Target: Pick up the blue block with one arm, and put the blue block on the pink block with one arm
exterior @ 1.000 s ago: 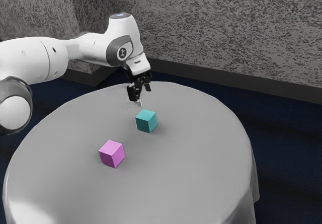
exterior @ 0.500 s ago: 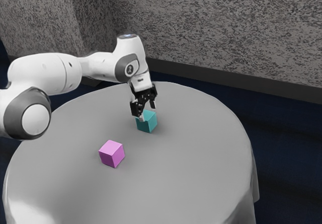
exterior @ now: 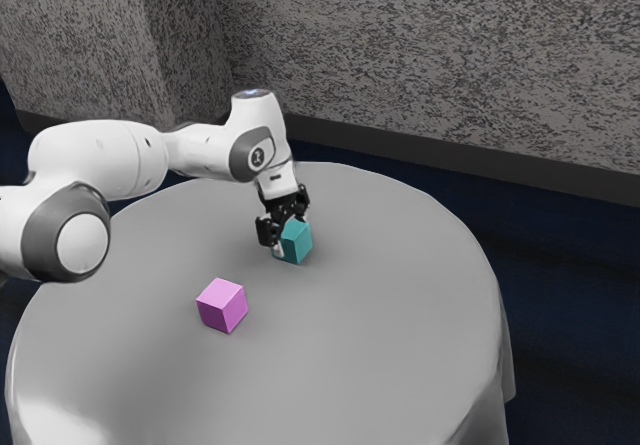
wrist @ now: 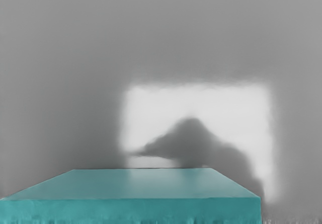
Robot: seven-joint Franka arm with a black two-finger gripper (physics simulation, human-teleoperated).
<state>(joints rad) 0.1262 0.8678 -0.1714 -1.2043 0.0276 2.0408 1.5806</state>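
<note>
The blue block (exterior: 297,243), a teal, matte, sharp-edged cube, sits on the table directly under your hand, with the black gripper (exterior: 283,234) lowered around it. You cannot tell from either view whether the gripper is closed on the cube or merely set about it. From the wrist camera, the block's (wrist: 136,191) flat top face lies just below the hand, smooth and evenly coloured. The pink block (exterior: 222,305), a matching matte cube, stands apart from your hand, nearer the exterior camera and toward the exterior view's left. The round table (exterior: 400,295) wears a smooth grey cloth that drapes over its edge.
</note>
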